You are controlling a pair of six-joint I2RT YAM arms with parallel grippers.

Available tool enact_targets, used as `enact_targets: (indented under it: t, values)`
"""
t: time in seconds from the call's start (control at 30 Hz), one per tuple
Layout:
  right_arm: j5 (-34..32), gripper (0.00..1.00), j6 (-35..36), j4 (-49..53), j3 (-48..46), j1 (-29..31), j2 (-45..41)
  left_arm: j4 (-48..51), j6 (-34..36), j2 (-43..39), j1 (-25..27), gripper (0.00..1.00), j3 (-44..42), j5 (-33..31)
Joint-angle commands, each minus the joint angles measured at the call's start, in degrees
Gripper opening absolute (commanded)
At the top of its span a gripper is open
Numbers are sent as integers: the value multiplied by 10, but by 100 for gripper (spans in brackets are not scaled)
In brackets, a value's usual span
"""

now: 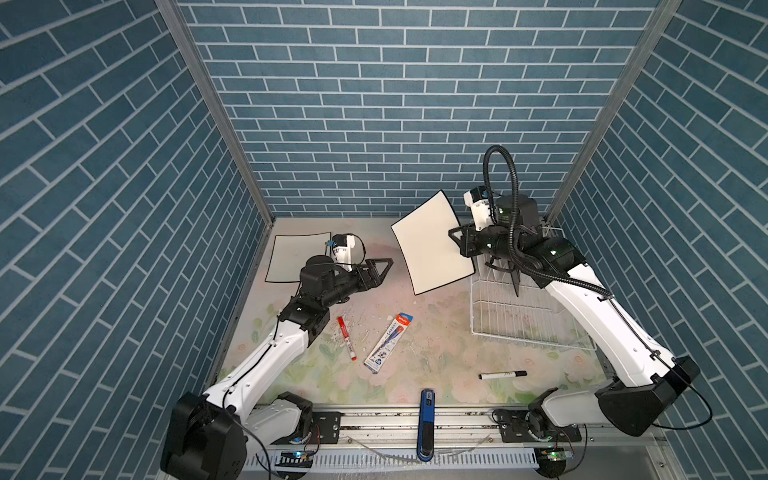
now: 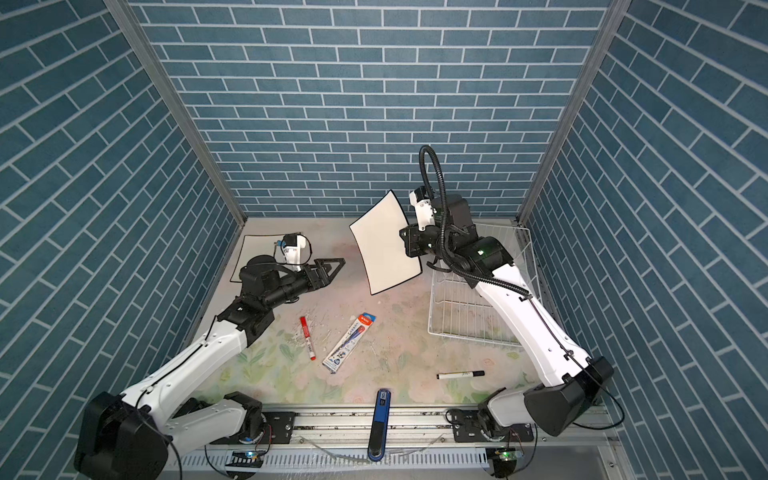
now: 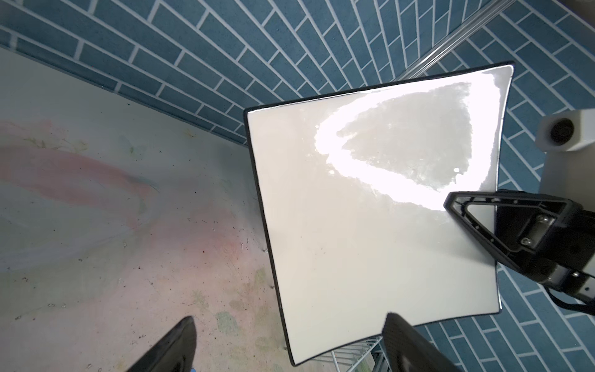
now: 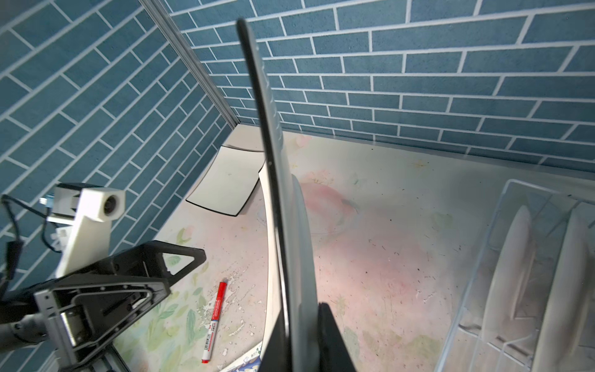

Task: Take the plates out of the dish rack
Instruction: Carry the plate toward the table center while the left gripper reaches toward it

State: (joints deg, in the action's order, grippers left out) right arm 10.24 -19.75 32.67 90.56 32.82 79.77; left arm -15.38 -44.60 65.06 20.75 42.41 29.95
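Note:
My right gripper [image 1: 457, 241] [image 2: 405, 241] [image 4: 302, 309] is shut on the edge of a square cream plate [image 1: 432, 245] [image 2: 384, 245] [image 3: 370, 225] [image 4: 267, 112] with a black rim. It holds the plate raised and tilted above the table's middle. My left gripper [image 1: 384, 270] [image 2: 336, 268] [image 3: 289, 317] is open and empty, pointing at that plate from a short gap away. A second square plate [image 1: 293, 257] [image 2: 257, 253] [image 4: 230, 183] lies flat at the back left. The dish rack [image 1: 519, 320] [image 2: 469, 316] [image 4: 483, 273] stands at the right. White plates [image 4: 512, 257] stand upright in it.
A red marker [image 1: 346, 337], a packaged pen [image 1: 388, 343] and a black marker [image 1: 503, 375] lie on the flowered table. A blue tool [image 1: 426, 424] rests on the front rail. Blue brick walls close the back and both sides. My right arm covers much of the rack.

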Motion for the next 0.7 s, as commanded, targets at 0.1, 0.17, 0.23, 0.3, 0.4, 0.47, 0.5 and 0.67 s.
enact_targets:
  t: [0.1,0.17,0.23,0.3,0.4,0.47,0.5,0.67]
  values:
    - [100,0,-102,-172,-32,-34,-15,-42,2,19,-21,92,-6,33]
    - [119,0,-122,-188,-45,-45,-15,-43,-6,31,-30,92,0,46]
    - [135,0,-139,-205,-60,-55,-16,-26,-6,43,-38,92,17,62]
    - [149,0,-164,-227,-78,-64,-16,-5,1,56,-45,92,37,81]
    - [160,0,-187,-246,-98,-70,-16,-4,-1,71,-57,92,49,106]
    - [166,0,-197,-262,-115,-72,-18,-22,-12,78,-63,92,47,119]
    - [170,0,-202,-267,-122,-73,-19,-31,-18,82,-65,92,45,125]
    - [193,0,-249,-339,-180,-85,-30,-57,-48,107,-73,91,48,154]
